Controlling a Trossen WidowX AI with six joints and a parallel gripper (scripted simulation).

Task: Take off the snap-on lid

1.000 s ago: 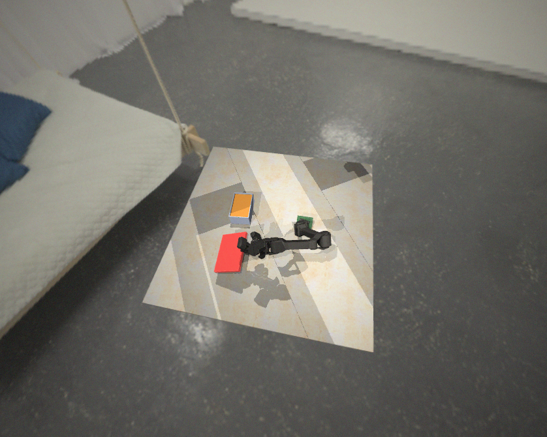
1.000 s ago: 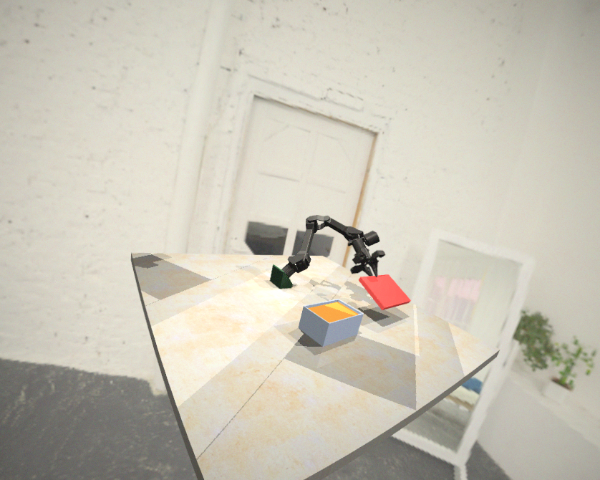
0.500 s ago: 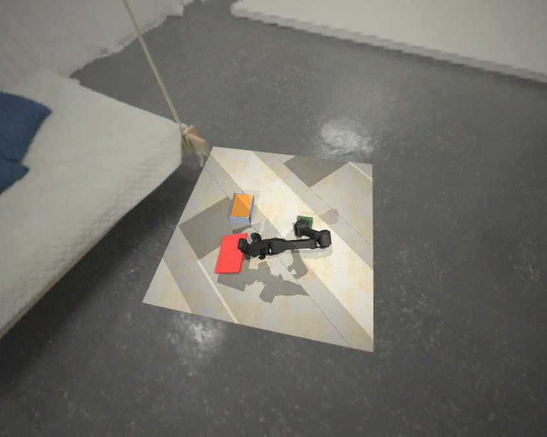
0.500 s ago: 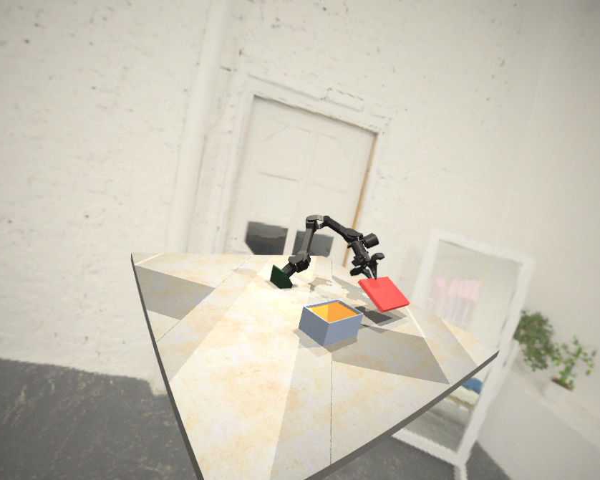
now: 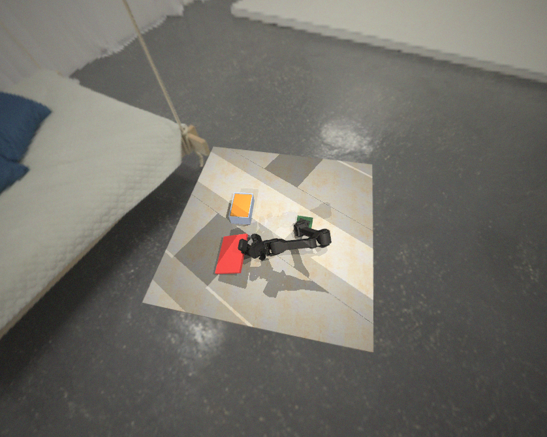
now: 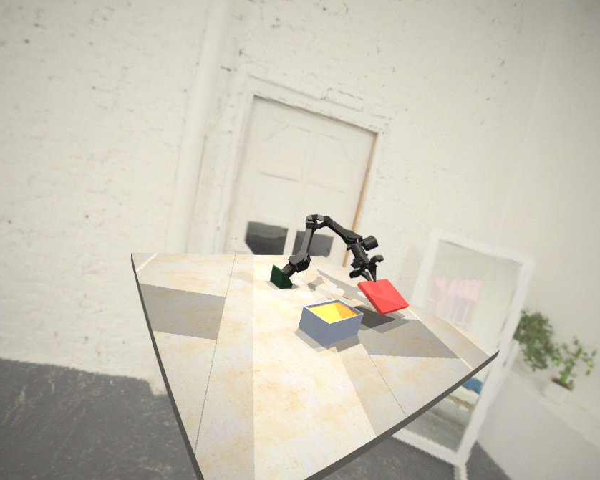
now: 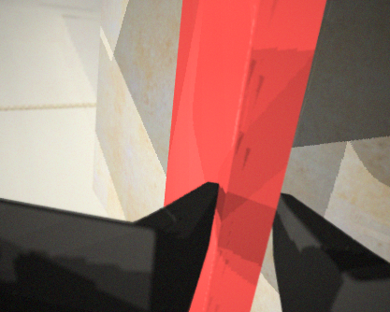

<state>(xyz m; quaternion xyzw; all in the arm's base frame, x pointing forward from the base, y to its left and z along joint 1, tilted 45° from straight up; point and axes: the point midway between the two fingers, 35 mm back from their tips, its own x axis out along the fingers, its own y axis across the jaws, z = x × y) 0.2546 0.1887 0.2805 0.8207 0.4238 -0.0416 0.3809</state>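
Note:
The red lid (image 5: 230,256) (image 6: 384,296) (image 7: 221,103) is held in the air beside the box, tilted, with its far edge lower than the held edge. Its shadow lies on the table under it. My gripper (image 6: 375,280) (image 7: 245,200) is shut on one edge of the lid, with a black finger on each side in the wrist view. In the top view the arm hides the fingertips. The blue-grey storage box (image 5: 240,220) (image 6: 323,333) stands upright and open on the table (image 5: 311,310) (image 6: 290,402), with orange-yellow showing inside. The lid does not touch the box.
A dark green block (image 5: 305,218) (image 6: 278,278) stands at the arm's base. The box is close beside the lid. The table's edge lies beyond the lid, with a white quilted bed (image 5: 90,154) past it in the top view.

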